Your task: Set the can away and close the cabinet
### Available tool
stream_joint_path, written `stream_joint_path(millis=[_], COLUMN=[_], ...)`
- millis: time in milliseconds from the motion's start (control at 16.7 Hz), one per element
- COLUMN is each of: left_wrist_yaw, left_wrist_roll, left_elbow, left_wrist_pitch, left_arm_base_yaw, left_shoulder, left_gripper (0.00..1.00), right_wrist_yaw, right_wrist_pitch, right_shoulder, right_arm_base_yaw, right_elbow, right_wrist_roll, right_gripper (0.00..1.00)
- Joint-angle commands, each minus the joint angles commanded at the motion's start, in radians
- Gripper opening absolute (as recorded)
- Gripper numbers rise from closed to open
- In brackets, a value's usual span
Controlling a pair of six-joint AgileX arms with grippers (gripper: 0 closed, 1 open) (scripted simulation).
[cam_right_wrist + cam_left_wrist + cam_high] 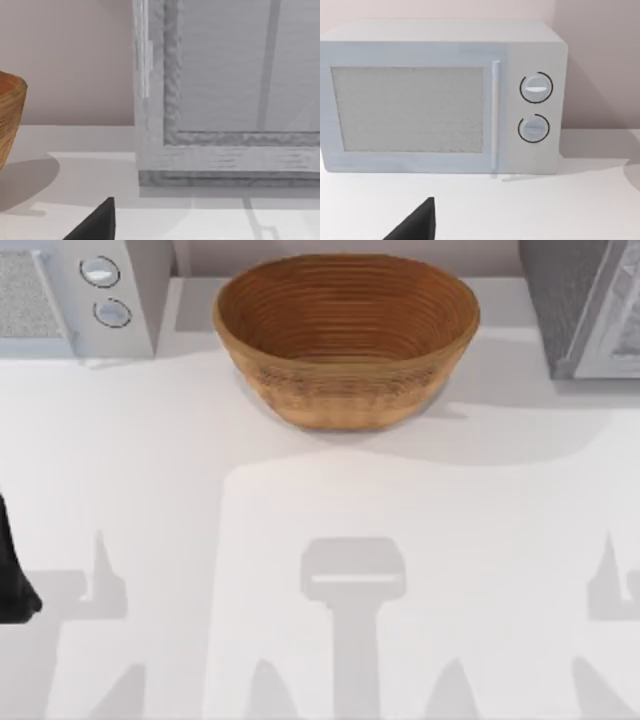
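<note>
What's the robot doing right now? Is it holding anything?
Nothing is being handled yet. A woven basket sits at the back middle of the white table, with a microwave in the back left corner and a grey cabinet in the back right. The left arm waits at the table's left edge. A dark tip of each end effector pokes into its own wrist view.

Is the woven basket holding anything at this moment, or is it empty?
Empty. From above, the woven basket sits upright at the table's back edge, its ribbed inside bare down to the bottom.
</note>
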Motion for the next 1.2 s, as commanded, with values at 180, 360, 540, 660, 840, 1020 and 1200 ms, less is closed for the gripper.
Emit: stream_joint_path(millis=[180,360,540,660,840,1020,1200], left_wrist_yaw=[0.0,0.0,0.0,0.0,0.0,0.0,0.0], left_wrist_roll=[0.0,0.0,0.0,0.0,0.0,0.0,0.0], left_elbow=[0.0,0.0,0.0,0.0,0.0,0.0,0.0], left_wrist_pitch=[0.0,0.0,0.0,0.0,0.0,0.0,0.0], left_arm_base_yaw=[0.0,0.0,0.0,0.0,0.0,0.0,0.0], left_shoulder=[0.0,0.0,0.0,0.0,0.0,0.0,0.0], left_gripper=[1.0,1.0,1.0,1.0,1.0,1.0,1.0], right_wrist_yaw=[-0.06,-0.168,-0.31,-0.415,-0.578,-0.733,-0.866], right_wrist_pitch=[0.071,0.2,0.368,0.493,0.687,0.872,1.029], right_shoulder=[0.092,0.257,0.474,0.635,0.884,1.122,1.325], right_arm_base_yaw=[-0.061,-0.171,-0.315,-0.421,-0.587,-0.745,-0.88], right_elbow=[0.022,0.061,0.112,0.151,0.21,0.266,0.314], right_wrist_roll=[0.001,0.004,0.007,0.009,0.013,0.016,0.019], right_gripper=[1.0,1.0,1.0,1.0,1.0,1.0,1.0])
